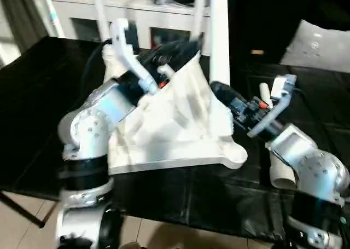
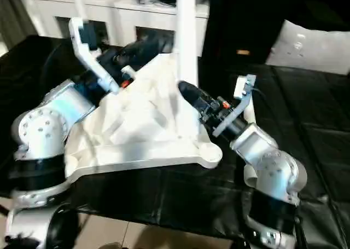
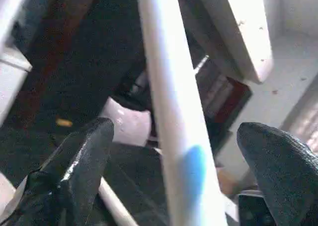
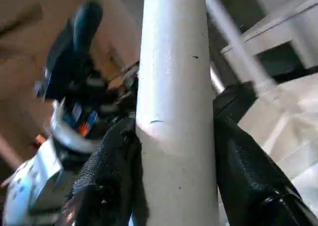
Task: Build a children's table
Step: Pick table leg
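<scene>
Right tool [image 4: 174,151] clamped the upright leg [image 2: 186,35] above its socket; left tool [image 3: 174,151] wide, the same leg [image 3: 171,112] showing between its fingers, I noted

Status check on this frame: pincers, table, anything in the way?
Right pincer shut on an upright leg. Left pincer open, the same leg showing between its fingers. Table top tilted, underside up, on black surface. Nothing blocking.

Soft indoor light falls from above and behind — the white plastic ribbed table top [image 1: 175,128] glares pale against the black table cover [image 1: 44,123]. Both head views are smeared with motion blur. Wrist views blur close up — the white tapered tube leg [image 3: 174,121] washes out.
</scene>
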Tool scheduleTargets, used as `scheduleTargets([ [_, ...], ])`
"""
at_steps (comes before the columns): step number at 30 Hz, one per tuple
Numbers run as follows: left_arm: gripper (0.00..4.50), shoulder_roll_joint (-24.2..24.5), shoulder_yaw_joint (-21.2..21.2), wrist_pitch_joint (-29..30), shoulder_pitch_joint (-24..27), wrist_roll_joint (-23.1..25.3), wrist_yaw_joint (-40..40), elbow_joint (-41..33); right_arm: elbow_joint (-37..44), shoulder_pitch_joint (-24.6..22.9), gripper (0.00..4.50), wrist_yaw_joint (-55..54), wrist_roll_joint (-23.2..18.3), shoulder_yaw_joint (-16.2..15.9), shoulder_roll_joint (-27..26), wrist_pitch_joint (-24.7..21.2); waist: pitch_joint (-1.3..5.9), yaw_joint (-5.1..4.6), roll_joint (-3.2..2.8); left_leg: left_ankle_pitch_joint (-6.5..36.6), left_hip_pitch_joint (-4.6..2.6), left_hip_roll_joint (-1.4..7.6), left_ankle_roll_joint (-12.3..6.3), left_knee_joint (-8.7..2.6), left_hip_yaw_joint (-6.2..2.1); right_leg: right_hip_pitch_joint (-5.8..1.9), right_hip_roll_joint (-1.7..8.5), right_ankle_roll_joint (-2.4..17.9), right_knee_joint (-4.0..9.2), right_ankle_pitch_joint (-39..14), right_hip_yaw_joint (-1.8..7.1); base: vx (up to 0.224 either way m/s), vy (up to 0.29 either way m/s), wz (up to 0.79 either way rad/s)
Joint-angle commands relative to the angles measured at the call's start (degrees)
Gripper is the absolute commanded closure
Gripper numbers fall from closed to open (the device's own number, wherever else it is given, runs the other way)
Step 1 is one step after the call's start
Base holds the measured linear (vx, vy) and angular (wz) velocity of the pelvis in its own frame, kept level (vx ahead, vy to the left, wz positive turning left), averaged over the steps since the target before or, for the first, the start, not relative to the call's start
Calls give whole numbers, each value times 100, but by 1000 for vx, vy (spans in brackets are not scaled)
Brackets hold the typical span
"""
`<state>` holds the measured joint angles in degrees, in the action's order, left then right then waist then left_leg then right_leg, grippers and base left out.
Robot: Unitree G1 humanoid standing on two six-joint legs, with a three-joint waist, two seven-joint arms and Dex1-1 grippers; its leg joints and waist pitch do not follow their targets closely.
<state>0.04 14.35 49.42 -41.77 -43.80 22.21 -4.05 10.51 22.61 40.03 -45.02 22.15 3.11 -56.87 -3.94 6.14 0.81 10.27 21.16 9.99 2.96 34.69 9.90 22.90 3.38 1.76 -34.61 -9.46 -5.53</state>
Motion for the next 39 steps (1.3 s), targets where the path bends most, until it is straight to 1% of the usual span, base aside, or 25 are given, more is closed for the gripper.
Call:
scheduleTargets([
  [1,0,-124,43,213,-132,-345,-95,-53,185,-1,262,135,-86,-71,82,-48,453,21,50,793,-62,267,-109,-359,-94,-300,523,283,576,-2416,295,0,0,0],
  [4,0,-266,130,372,-166,-867,-188,-146,226,-55,262,165,-154,-111,145,-41,453,49,55,806,-55,266,-81,-362,-102,-305,525,280,588,-2462,284,0,0,0],
  [5,0,-302,143,417,-171,-1026,-186,-197,237,-96,262,161,-217,-170,211,11,453,54,54,826,-59,268,-80,-366,-106,-302,519,225,590,-2456,283,0,0,0],
  [10,0,-340,159,550,-172,-1108,-170,-230,256,-161,262,215,-256,-289,321,120,448,53,66,798,-43,247,-97,-365,-97,-299,514,70,623,-2561,280,0,0,0],
  [12,0,-316,89,587,-151,-1042,-167,-251,299,-179,262,266,-122,-402,358,248,454,52,67,755,-39,252,-84,-373,-104,-304,502,3,620,-2522,276,0,0,0],
  [13,0,-236,-73,601,-111,-875,-192,-268,370,-212,262,303,190,-634,433,518,464,62,60,747,-39,268,-70,-379,-115,-304,511,-14,612,-2474,271,0,0,0],
  [14,0,-119,-373,533,-11,-536,-243,-287,417,-282,262,252,819,-1082,544,1013,459,51,60,721,-37,286,-21,-393,-125,-297,503,-61,602,-2391,281,0,0,0],
  [16,0,-60,-562,432,47,-284,-270,-281,402,-315,262,218,1087,-1269,537,1270,457,38,50,722,-27,279,11,-397,-129,-294,501,-122,594,-2363,288,0,0,0],
  [17,0,-19,-677,365,81,-162,-305,-276,380,-335,262,185,1201,-1373,536,1421,458,34,60,779,-40,262,-3,-391,-117,-297,518,-138,614,-2455,291,0,0,0],
  [18,0,-54,-772,254,130,-27,-390,-243,339,-345,262,102,1263,-1434,447,1551,458,39,43,776,-38,264,-17,-390,-116,-295,518,-118,613,-2448,295,0,0,0],
  [19,0,-82,-819,191,160,24,-457,-223,312,-352,262,40,1258,-1460,390,1625,460,24,50,782,-36,276,-34,-397,-120,-293,512,-67,607,-2404,294,0,0,0],
  [20,0,-124,-934,17,203,239,-598,-169,237,-368,262,-75,1447,-1592,313,1882,469,29,47,764,-40,275,-48,-389,-121,-296,510,-17,593,-2344,290,0,0,0],
  [21,0,-139,-1165,-293,264,631,-735,-149,91,-415,262,-179,1882,-1914,284,2435,463,24,24,798,-33,308,-37,-398,-137,-271,516,50,595,-2188,295,0,0,0],
  [22,0,-139,-1165,-293,264,631,-735,-149,91,-415,262,-179,1882,-1914,284,2435,458,12,30,845,-35,305,-19,-403,-137,-279,513,52,594,-2195,292,0,0,0],
  [24,0,-349,-1096,-442,309,752,-1040,-163,-170,-481,262,-396,2583,-2305,341,3214,454,9,9,918,-40,291,19,-393,-123,-296,523,110,596,-2191,300,0,0,0],
  [25,0,-384,-1094,-499,325,799,-1101,-182,-216,-500,262,-473,2686,-2337,326,3324,454,10,17,924,-35,289,12,-390,-122,-302,527,131,593,-2183,303,0,0,0],
  [27,29,-379,-1247,-737,396,1128,-1255,-245,-440,-520,262,-858,3051,-2337,191,3758,447,-6,22,976,-32,289,-8,-401,-129,-302,516,158,599,-2216,296,0,0,0],
  [28,36,-320,-1342,-801,422,1238,-1237,-270,-447,-526,262,-856,3043,-2330,164,3782,449,-1,19,992,-37,294,-8,-402,-135,-292,523,158,598,-2230,298,0,0,0],
  [29,36,-151,-1656,-977,523,1549,-1173,-347,-468,-550,262,-841,3038,-2350,92,3890,446,-7,16,1106,-50,298,-59,-417,-144,-291,518,115,608,-2325,300,0,0,0],
  [31,49,-75,-1853,-1078,614,1704,-1134,-408,-499,-571,263,-857,3107,-2441,73,4030,442,-19,0,1109,-42,314,-68,-428,-152,-291,514,117,584,-2217,307,0,0,0],
  [32,74,-69,-1874,-1090,624,1722,-1133,-415,-507,-574,263,-858,3125,-2461,78,4054,452,-24,1,1090,-43,319,-64,-423,-152,-296,517,146,572,-2138,310,0,0,0],
  [34,78,-60,-1986,-1162,684,1824,-1137,-449,-572,-595,263,-851,3221,-2583,112,4202,449,-34,0,1053,-32,321,-73,-421,-146,-308,513,267,546,-1907,317,0,0,0],
  [35,82,-106,-2026,-1221,724,1891,-1154,-455,-700,-608,263,-881,3328,-2670,121,4451,441,-43,11,1080,-31,316,-81,-417,-139,-307,517,318,545,-1903,320,0,0,0],
  [37,110,-177,-2024,-1225,736,1875,-1170,-450,-760,-614,263,-872,3343,-2698,116,4548,438,-57,5,1146,-37,310,-95,-413,-134,-306,527,345,562,-2032,314,0,0,0],
  [39,124,-264,-2045,-1291,757,1896,-1204,-440,-850,-610,263,-886,3392,-2711,73,4694,430,-64,10,1187,-33,310,-101,-415,-137,-308,524,345,572,-2108,313,0,0,0],
])
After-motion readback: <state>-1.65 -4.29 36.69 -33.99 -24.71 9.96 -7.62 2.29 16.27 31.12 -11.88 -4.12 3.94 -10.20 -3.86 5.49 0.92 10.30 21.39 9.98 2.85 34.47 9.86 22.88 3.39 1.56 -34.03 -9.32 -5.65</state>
